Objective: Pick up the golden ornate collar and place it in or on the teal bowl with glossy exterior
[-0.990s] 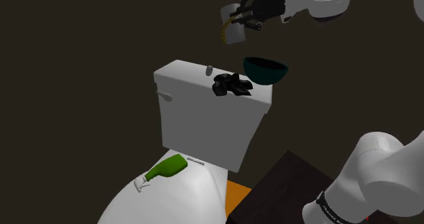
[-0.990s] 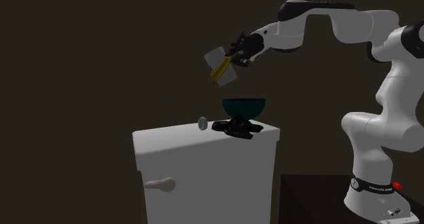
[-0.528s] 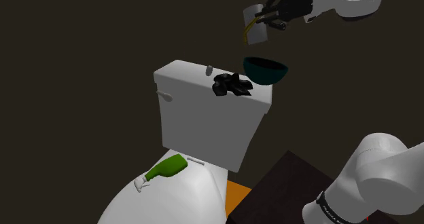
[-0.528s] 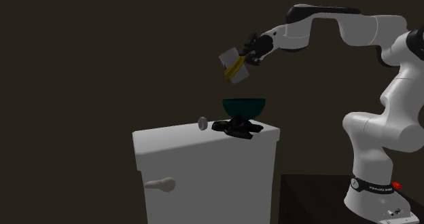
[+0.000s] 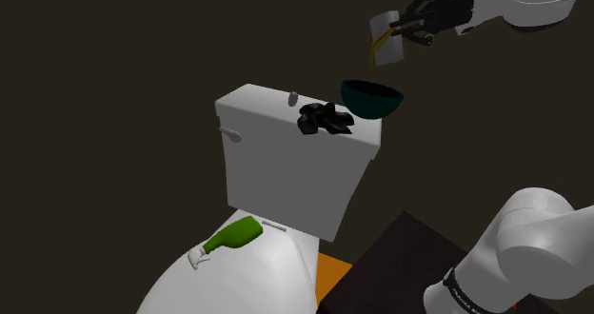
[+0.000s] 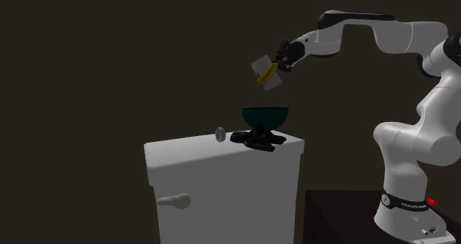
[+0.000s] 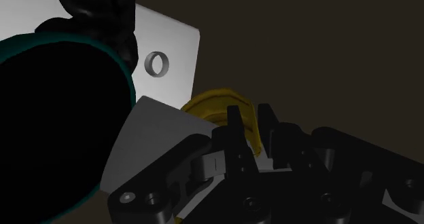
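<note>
Over the last second the gripper [image 5: 402,31] had carried the collar [image 5: 379,46] steadily toward the shoulder view's right and very slightly lower. It started above the black crumpled heap [image 5: 325,118] on the toilet tank [image 5: 286,160] and ended above the bowl [image 5: 372,96]. The bowl, the heap and the small grey ring [image 7: 157,63] on the tank lid had not shifted at all. In the second exterior view the collar hung almost straight over the middle of the bowl, well clear of its rim. In the shoulder view it sat a touch to the right of the bowl's middle. The jaws were closed down narrow, with the gold band of the collar pinched between the two black fingers. A pale grey flat piece [image 7: 153,144] joined to the collar stuck out beyond the fingertips on the bowl's side. In the wrist view the bowl's dark hollow and teal rim [image 7: 126,73] lay just past that grey piece, so the hand seemed to be pointed close to the target. The carry looked nearly finished. What remained was probably a small correction to centre the collar, a descent toward the rim, and the release. From that height a drop could bounce the collar off the glossy side or knock it onto the heap beside the bowl, which stood touching or nearly touching it. The bowl also sat at the tank's far right end, near the edge, so a hard landing might nudge it.
</note>
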Available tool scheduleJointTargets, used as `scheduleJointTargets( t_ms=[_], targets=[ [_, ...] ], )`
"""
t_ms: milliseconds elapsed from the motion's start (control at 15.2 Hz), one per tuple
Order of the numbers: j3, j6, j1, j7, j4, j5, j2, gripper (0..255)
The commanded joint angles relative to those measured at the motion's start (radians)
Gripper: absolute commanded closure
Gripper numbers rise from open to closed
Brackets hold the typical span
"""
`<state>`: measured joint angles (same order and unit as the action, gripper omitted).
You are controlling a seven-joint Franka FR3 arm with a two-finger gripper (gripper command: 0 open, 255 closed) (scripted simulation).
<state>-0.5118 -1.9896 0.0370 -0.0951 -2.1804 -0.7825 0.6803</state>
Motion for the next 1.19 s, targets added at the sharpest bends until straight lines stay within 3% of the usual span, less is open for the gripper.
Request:
scheduleJointTargets(
  t_ms=[0, 1122],
  targets=[
    [-0.009, -0.003, -0.004, 0.018, -0.020, 0.001, 0.007, 255],
    [-0.048, -0.110, -0.009, 0.185, -0.222, -0.041, 0.029, 255]
  ],
)
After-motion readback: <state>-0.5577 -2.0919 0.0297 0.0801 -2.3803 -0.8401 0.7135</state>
